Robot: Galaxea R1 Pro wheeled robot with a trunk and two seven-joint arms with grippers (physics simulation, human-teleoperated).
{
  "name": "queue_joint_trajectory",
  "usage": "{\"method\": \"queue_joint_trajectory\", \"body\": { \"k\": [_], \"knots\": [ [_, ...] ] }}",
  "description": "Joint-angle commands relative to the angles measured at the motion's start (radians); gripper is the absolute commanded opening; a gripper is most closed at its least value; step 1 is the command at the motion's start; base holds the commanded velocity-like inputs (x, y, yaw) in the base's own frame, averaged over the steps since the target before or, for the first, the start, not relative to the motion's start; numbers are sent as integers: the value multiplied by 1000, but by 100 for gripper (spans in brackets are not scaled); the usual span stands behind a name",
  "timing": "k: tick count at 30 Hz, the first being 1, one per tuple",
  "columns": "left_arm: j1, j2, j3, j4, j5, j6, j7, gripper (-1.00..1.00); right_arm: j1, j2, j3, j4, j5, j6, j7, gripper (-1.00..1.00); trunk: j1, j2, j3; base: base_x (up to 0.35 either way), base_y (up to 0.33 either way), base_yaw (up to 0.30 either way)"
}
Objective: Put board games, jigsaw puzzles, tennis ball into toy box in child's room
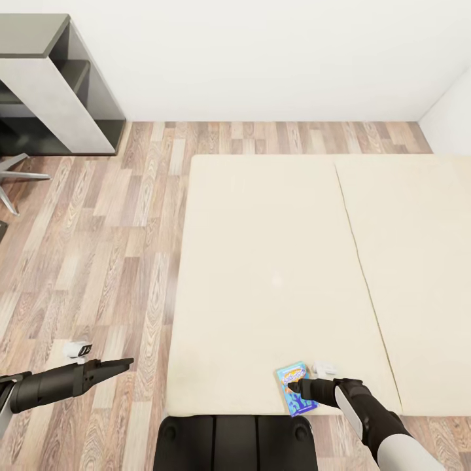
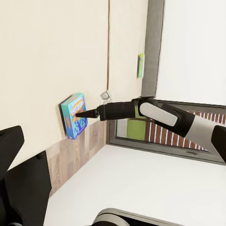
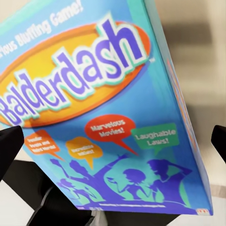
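While its lid reads "Balderdash" up close, the blue board game (image 3: 108, 108) looks tiny overhead.

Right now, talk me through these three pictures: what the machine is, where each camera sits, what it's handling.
It is a simulated wheeled robot with two arms. The head camera looks down on a beige bed standing on a wood floor. The other two cameras ride on the wrists. The right gripper is at a blue board game lying near the bed's edge; its wrist camera shows the lid up close, reading "Balderdash", with a dark fingertip at either side. Whether it is gripped yet, I cannot tell. The left gripper hovers over the floor, holding nothing.
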Motion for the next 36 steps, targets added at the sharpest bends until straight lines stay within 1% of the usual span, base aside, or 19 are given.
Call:
{"method": "queue_joint_trajectory", "body": {
  "k": [1, 17, 36],
  "knots": [
    [0, 0, 0, 0, -1, 11, -4, 100, 0, -1, 5, -1, -10, 5, -3, 100, 1, -2, -2, 0, 0, 0],
    [-1, -1, 0, 0, -1, 11, -4, 100, 0, -2, 5, -1, -11, 5, -3, 100, 1, -2, -20, 0, 0, 0],
    [-1, -1, 0, 0, -2, 11, -4, 100, 0, -2, 4, -1, -11, 6, -3, 100, 1, -2, -22, 0, 0, 0]
  ]
}}
